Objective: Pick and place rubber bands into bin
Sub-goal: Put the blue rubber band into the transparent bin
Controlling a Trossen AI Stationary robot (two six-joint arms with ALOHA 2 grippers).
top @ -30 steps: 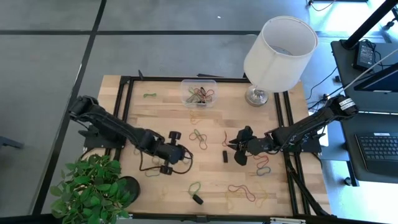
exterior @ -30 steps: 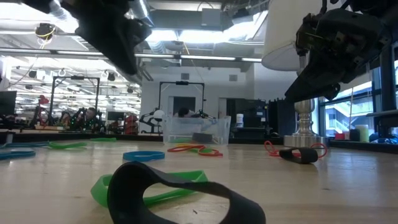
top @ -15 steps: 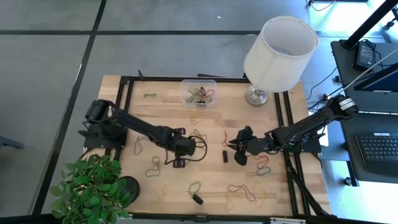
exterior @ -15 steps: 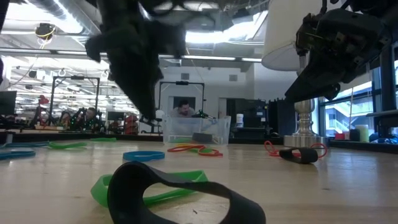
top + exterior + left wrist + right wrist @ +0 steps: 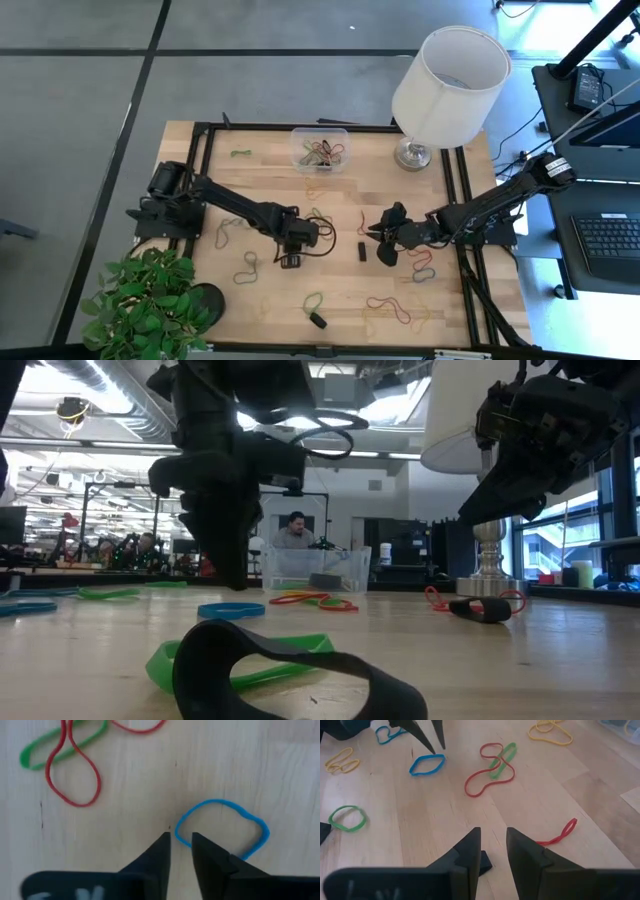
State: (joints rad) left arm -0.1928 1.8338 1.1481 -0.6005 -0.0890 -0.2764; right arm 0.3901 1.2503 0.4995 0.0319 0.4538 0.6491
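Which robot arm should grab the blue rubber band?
The left one, probably. Its gripper already hangs right over the blue rubber band, jaws slightly apart astride one end of the loop. The right gripper waits farther off, with nothing between its jaws and the blue band well ahead of it.

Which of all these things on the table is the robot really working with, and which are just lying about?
Part of the job:
- rubber bands, such as the blue rubber band at the left gripper, whose jaws stand slightly apart
- the clear bin, already holding some bands
- the right gripper, waiting over the table

Just lying about:
- white lamp
- potted plant
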